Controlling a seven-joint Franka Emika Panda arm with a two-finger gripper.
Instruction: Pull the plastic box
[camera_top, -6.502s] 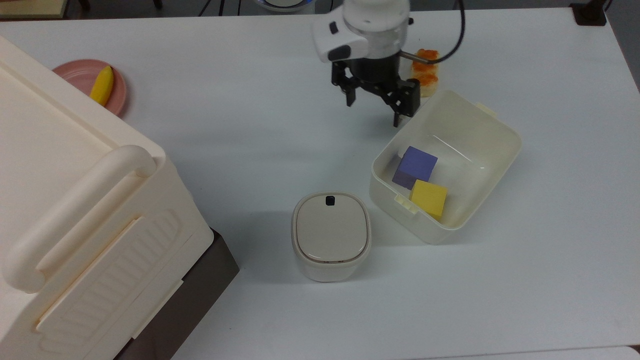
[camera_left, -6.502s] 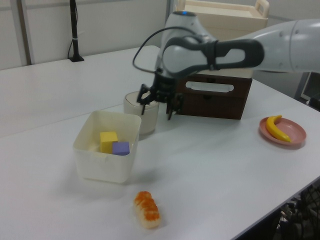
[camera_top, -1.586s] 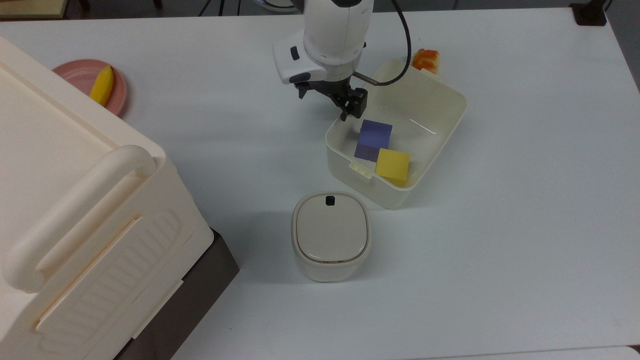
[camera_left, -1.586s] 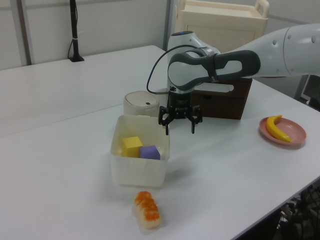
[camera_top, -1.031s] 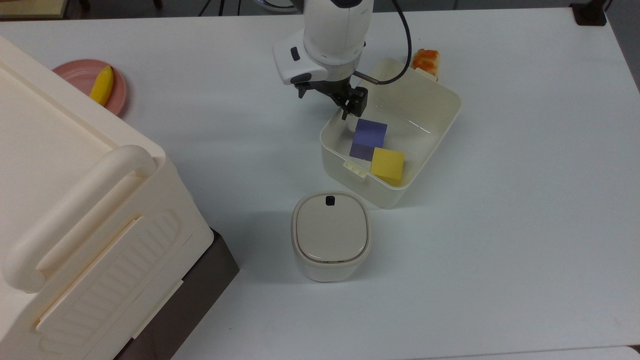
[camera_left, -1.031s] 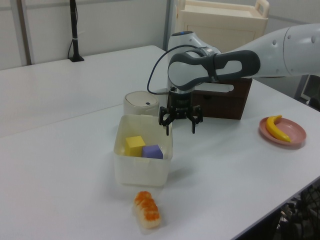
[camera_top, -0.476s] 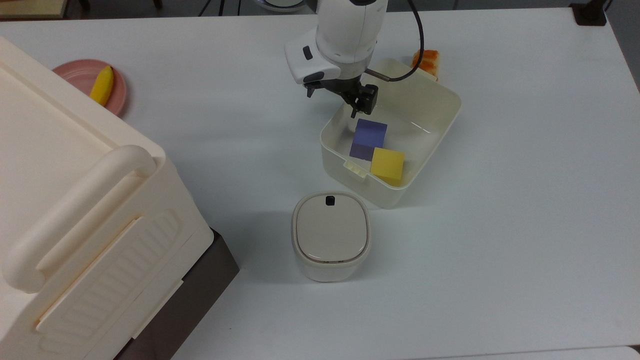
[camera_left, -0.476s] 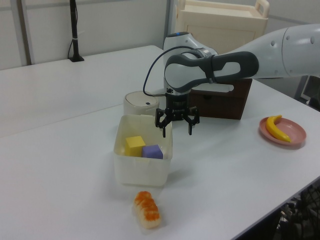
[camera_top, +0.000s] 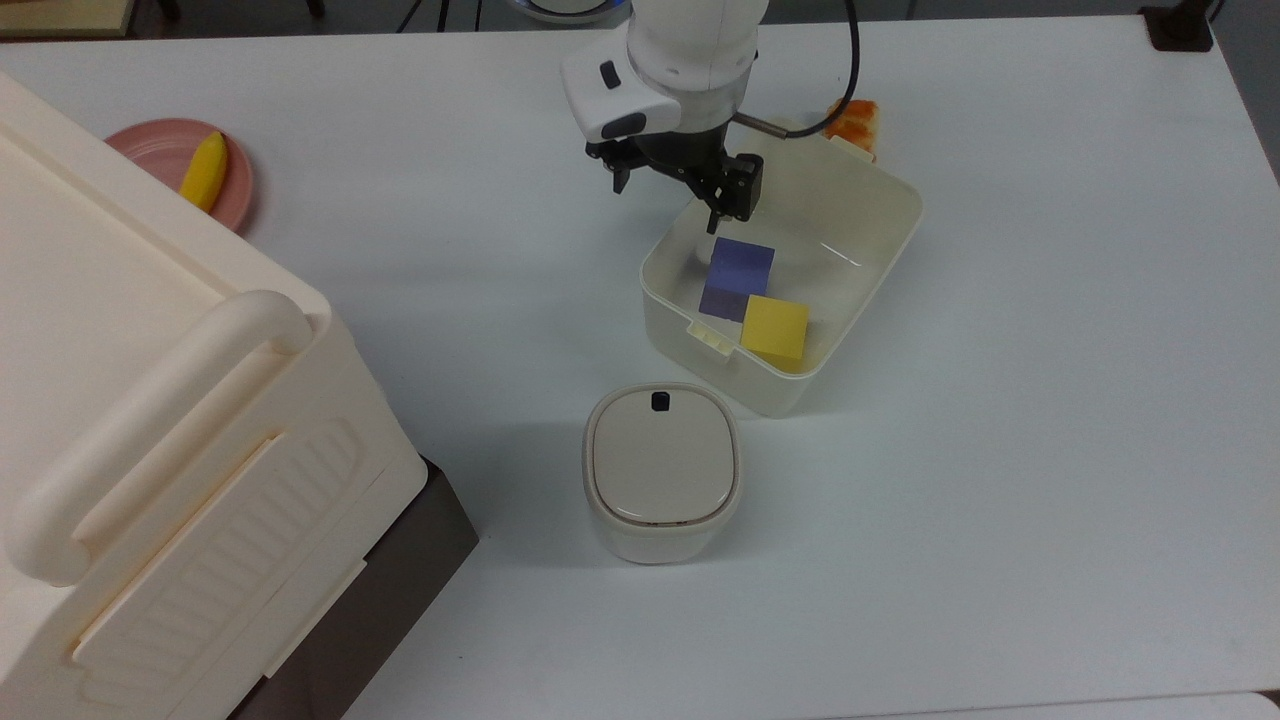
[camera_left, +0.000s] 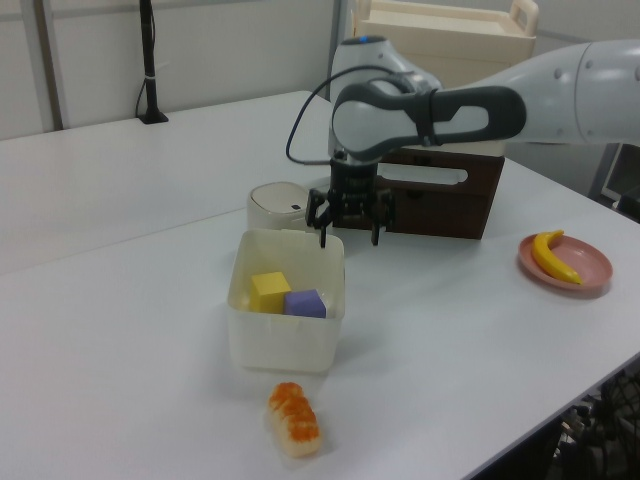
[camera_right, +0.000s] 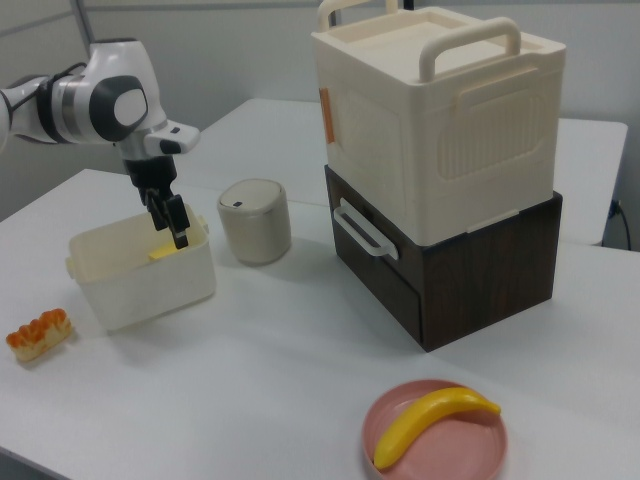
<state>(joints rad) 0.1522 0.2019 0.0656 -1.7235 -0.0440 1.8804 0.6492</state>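
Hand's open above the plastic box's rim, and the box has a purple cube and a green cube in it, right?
Not quite. The open hand is above the plastic box's rim, and the purple cube is there, but the second cube is yellow, not green, as the top view shows.

cream plastic box (camera_top: 868, 262), lidless, upright, angled

The plastic box (camera_top: 860, 215) has slid toward the top view's upper left, and the spread-fingered hand (camera_top: 668, 196) has since lifted clear above its rim.
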